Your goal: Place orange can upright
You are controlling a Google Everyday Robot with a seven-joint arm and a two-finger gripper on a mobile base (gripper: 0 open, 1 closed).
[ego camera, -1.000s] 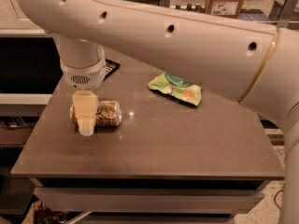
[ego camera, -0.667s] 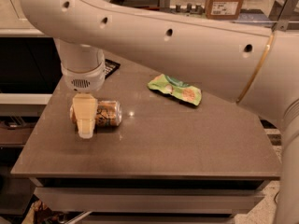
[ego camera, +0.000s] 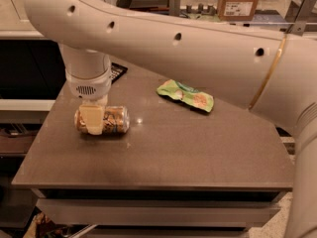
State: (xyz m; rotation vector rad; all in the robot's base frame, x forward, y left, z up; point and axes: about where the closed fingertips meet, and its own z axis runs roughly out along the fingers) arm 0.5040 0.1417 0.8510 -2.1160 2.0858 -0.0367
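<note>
The orange can [ego camera: 113,120] lies on its side on the brown table [ego camera: 163,152], near the left edge, with its long axis running left to right. My gripper [ego camera: 92,119] hangs straight down from the white wrist [ego camera: 88,86]. It sits over the left part of the can and hides some of it. The can's right part and its silver right rim show beside the gripper.
A green snack bag [ego camera: 185,95] lies at the table's middle back. A flat black item [ego camera: 118,71] lies at the back left, half hidden by the wrist. My large white arm [ego camera: 198,48] spans the top of the view. Shelves and boxes stand behind.
The gripper has lowered slightly at the can. The can still lies in the same place. The arm above has shifted a little.
</note>
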